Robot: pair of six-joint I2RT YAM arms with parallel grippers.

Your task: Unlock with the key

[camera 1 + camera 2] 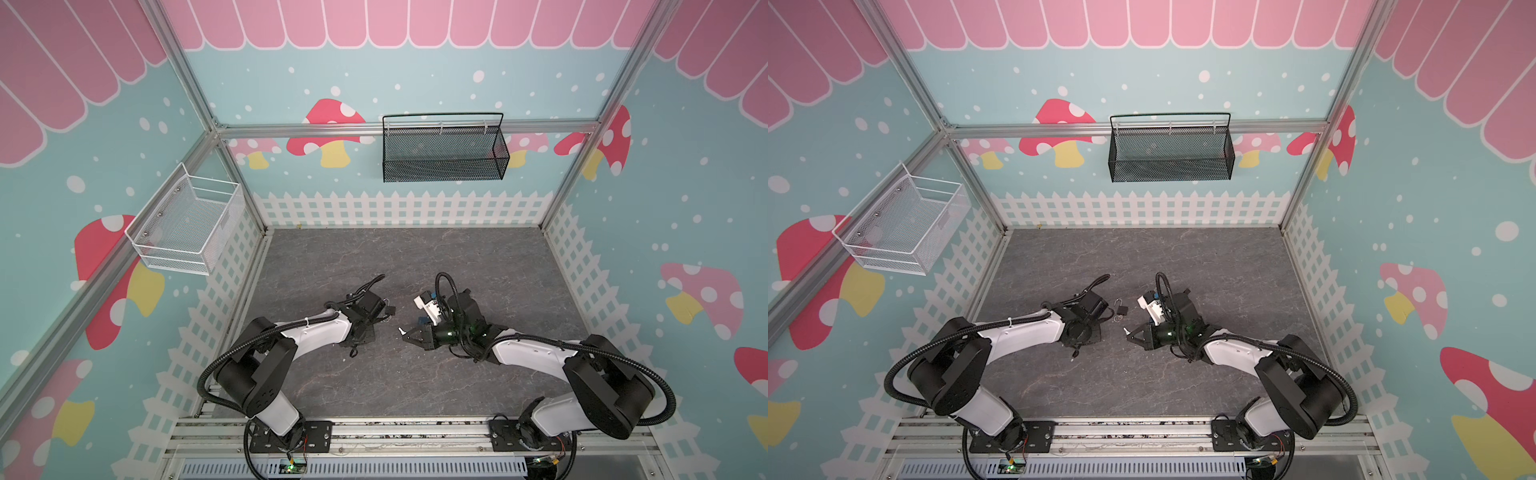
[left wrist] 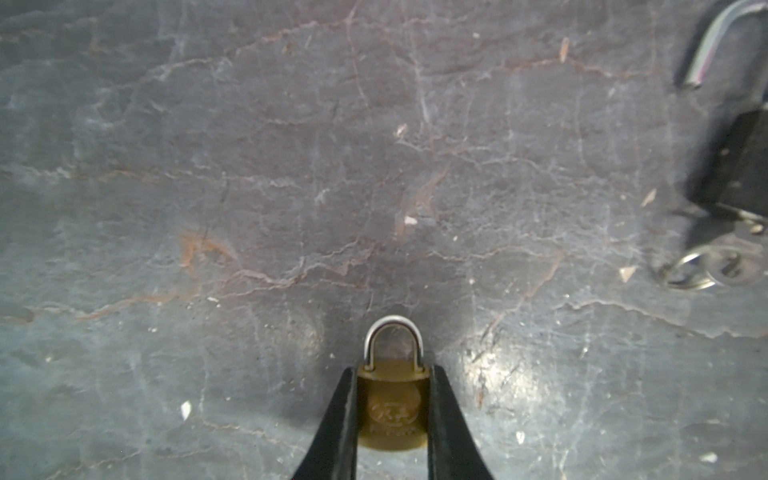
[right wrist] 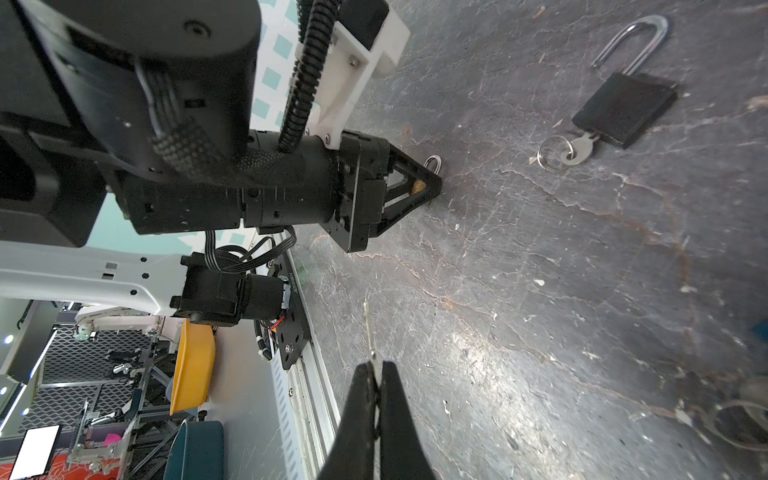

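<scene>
Clamped by its sides in the left gripper (image 2: 392,372), jaws pressed onto it, down at the grey stone-patterned tabletop (image 2: 249,166): small brass padlock (image 2: 392,409), closed silver shackle poking out past the fingertips; pinched in the right gripper (image 3: 376,368), jaws together on its head, blade pointing forward: thin silver key (image 3: 369,328), apart from the brass padlock. Lying flat nearby, untouched: black rectangular padlock (image 3: 623,109), long silver shackle swung open; second silver key (image 3: 582,148) in its base; small metal ring (image 3: 549,153) on that key.
</scene>
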